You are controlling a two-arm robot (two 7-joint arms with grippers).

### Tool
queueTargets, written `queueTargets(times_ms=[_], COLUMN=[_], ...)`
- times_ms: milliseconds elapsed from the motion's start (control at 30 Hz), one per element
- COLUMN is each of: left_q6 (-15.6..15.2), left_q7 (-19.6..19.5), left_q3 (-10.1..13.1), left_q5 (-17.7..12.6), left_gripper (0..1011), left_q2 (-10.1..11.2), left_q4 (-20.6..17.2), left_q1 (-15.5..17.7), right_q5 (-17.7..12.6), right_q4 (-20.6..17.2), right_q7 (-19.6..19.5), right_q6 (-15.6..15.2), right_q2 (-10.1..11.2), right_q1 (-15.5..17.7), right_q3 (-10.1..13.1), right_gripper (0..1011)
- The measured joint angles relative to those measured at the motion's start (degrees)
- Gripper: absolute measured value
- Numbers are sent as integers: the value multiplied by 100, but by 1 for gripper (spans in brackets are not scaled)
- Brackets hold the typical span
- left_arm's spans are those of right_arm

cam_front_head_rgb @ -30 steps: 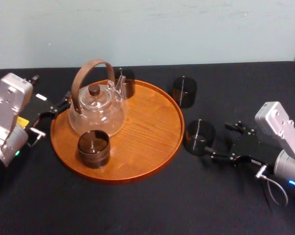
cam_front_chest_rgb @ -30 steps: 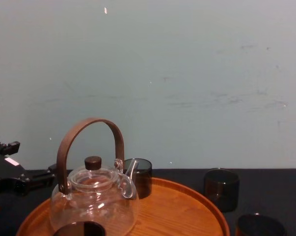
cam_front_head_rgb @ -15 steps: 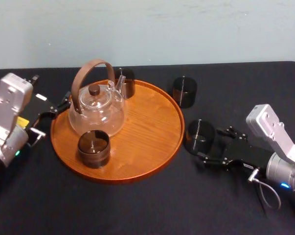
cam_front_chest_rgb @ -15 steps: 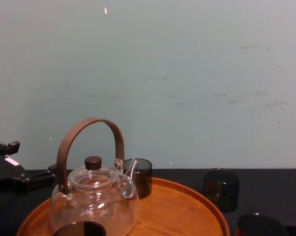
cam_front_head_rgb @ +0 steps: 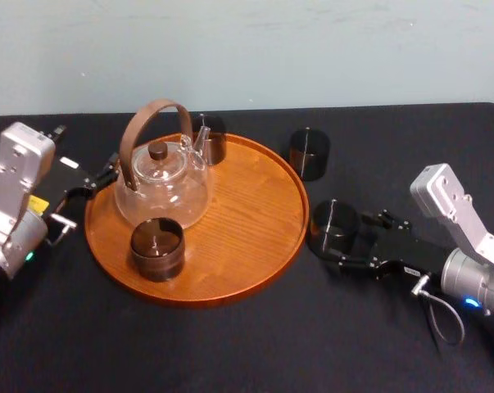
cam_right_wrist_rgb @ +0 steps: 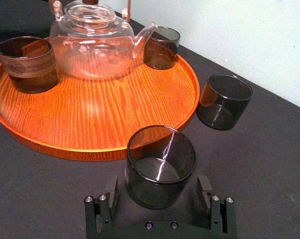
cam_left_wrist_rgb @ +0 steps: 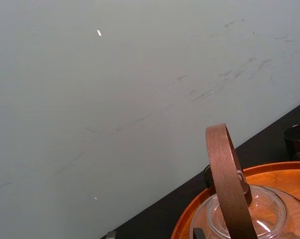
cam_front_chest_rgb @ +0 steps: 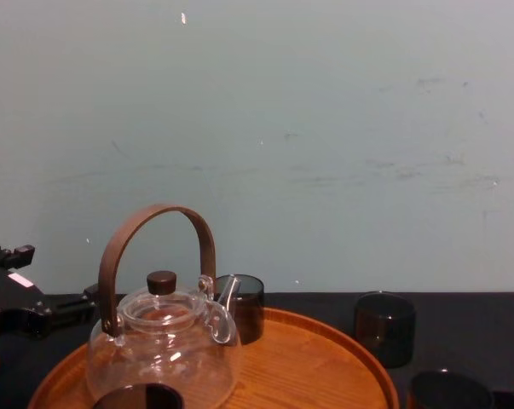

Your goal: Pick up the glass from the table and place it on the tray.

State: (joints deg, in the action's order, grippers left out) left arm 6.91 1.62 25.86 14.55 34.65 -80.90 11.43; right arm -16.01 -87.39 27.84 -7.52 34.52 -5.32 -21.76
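Your right gripper [cam_right_wrist_rgb: 158,185] has its jaws apart, one on either side of the upright glass [cam_right_wrist_rgb: 160,162]. The glass stands on the worktop [cam_front_head_rgb: 230,344] just off the right rim of the tray [cam_front_head_rgb: 289,246]. The left gripper [cam_front_head_rgb: 99,180] sits parked beyond the tray's left rim, farther off.

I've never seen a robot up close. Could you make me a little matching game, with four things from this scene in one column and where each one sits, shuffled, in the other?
Things:
1. teapot
2. banded glass
3. nearer table glass
4. left end effector

Places:
A. on the table, between the open fingers of the right end effector
B. on the tray, at its robot-side edge
C. on the tray's back left part, handle upright
D. beside the tray's left rim

Pairs: 1-C, 2-B, 3-A, 4-D
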Motion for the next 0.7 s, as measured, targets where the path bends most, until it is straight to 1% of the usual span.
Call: queueTargets(times_ms=[200, 333, 700], left_q6=[0, 0, 0], left_q7=[0, 0, 0], left_q3=[0, 0, 0], left_q5=[0, 0, 0], left_gripper=[1001, 1001, 1001], left_q2=[0, 0, 0], left_q4=[0, 0, 0], left_q1=[0, 0, 0], right_q5=[-67, -87, -89], right_q4=[95, 146, 381], right_q7=[47, 76, 195], right_q6=[-113, -135, -171], right_q2=[-68, -99, -203], right_q1=[-76, -128, -380], right_q3=[23, 18, -120], right_gripper=[1002, 1002, 1002])
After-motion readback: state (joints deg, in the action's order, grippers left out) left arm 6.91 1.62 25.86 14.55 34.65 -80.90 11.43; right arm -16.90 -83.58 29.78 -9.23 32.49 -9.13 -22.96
